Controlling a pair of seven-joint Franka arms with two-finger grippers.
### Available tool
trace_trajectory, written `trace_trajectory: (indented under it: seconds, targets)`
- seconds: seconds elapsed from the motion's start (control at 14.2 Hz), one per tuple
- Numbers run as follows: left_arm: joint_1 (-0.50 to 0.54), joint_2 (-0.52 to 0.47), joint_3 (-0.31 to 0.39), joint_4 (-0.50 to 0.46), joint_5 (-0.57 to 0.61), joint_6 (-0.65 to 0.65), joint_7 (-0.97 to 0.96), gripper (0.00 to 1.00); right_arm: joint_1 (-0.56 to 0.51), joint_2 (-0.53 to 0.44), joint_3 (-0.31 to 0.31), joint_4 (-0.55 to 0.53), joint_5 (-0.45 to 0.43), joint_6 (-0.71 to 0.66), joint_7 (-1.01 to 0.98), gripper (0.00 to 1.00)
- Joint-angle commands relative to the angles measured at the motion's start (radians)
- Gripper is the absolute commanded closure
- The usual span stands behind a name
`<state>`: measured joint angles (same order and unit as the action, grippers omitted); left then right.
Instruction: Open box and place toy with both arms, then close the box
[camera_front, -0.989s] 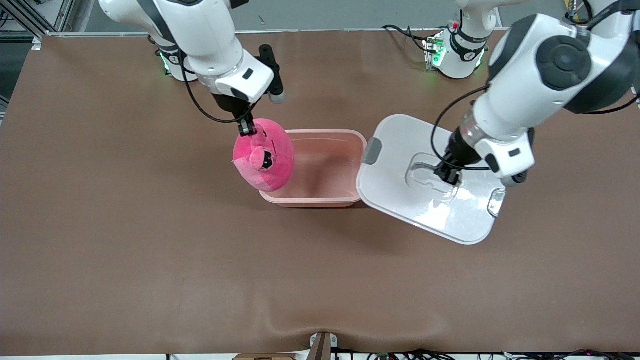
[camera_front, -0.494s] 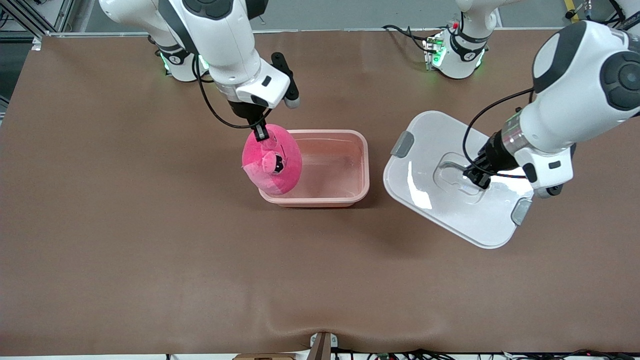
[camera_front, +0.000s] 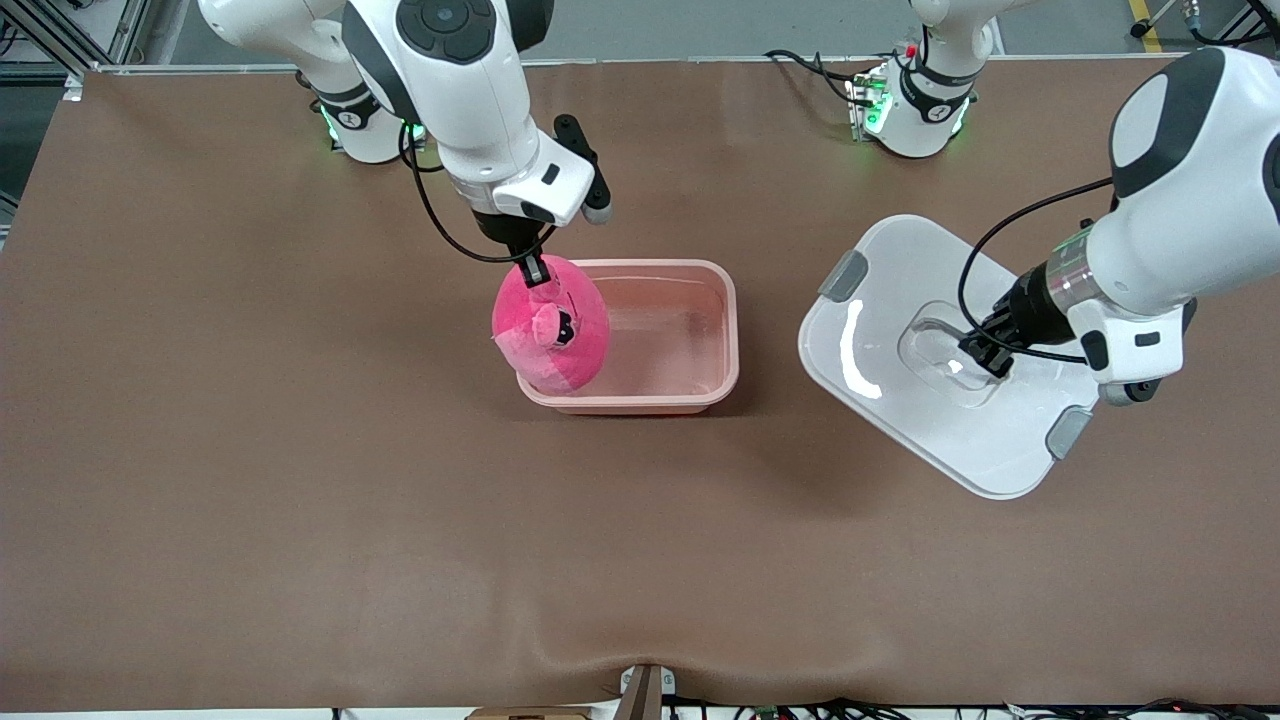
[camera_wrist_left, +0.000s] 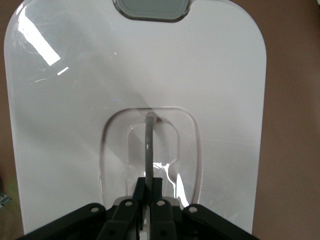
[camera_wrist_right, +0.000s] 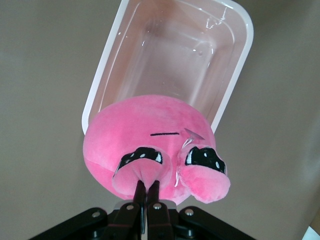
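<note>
The right claw (camera_front: 537, 272) is clamped on a small pinch of the toy (camera_front: 552, 325), right up by the face, so the pink plush is hung over the end of the box (camera_front: 668, 335) toward the right arm's end of the surface (camera_front: 300, 500). In the right wrist view the toy (camera_wrist_right: 152, 145) is seen straddling that short rim, with most of the open tub (camera_wrist_right: 175, 55) stretched away from it along its long axis. So the drop spot is probably a bit further in toward the middle of the box, toward the left arm's end, before anything gets let go.

The left claw (camera_front: 988, 352) is pinched shut on the clear handle (camera_wrist_left: 148, 145) of the lid (camera_front: 900, 300), which is held tilted over the surface, well apart from the box. The lid is likely kept clear there until the toy is in.
</note>
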<state>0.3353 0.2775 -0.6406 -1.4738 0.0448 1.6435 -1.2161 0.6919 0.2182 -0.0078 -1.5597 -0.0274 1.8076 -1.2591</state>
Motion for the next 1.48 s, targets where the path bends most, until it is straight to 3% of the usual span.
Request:
trace_trajectory:
  seconds: [0.0,0.49,0.56,0.64,0.71,1.41]
  targets:
    - [0.033,-0.024,-0.004,0.000,-0.025,-0.027,0.046,1.00,0.021,-0.006,-0.009,-0.020,-0.016,0.006,-0.009,1.00]
    - [0.063,-0.024,-0.004,0.007,-0.026,-0.063,0.070,1.00,0.044,0.003,-0.009,-0.020,-0.026,0.006,-0.005,1.00]
    - [0.071,-0.024,-0.004,0.013,-0.026,-0.077,0.090,1.00,0.049,0.003,-0.009,-0.019,-0.034,0.006,0.001,0.84]
    - [0.079,-0.024,-0.004,0.015,-0.039,-0.079,0.099,1.00,0.051,0.003,-0.009,-0.017,-0.038,0.006,0.003,0.33]
    - [0.085,-0.024,-0.004,0.018,-0.057,-0.080,0.101,1.00,0.051,0.003,-0.009,-0.017,-0.039,0.010,-0.002,0.00]
    - [0.071,-0.020,-0.011,0.020,-0.066,-0.080,0.086,1.00,-0.017,-0.011,-0.017,-0.013,-0.037,-0.002,-0.005,0.00]
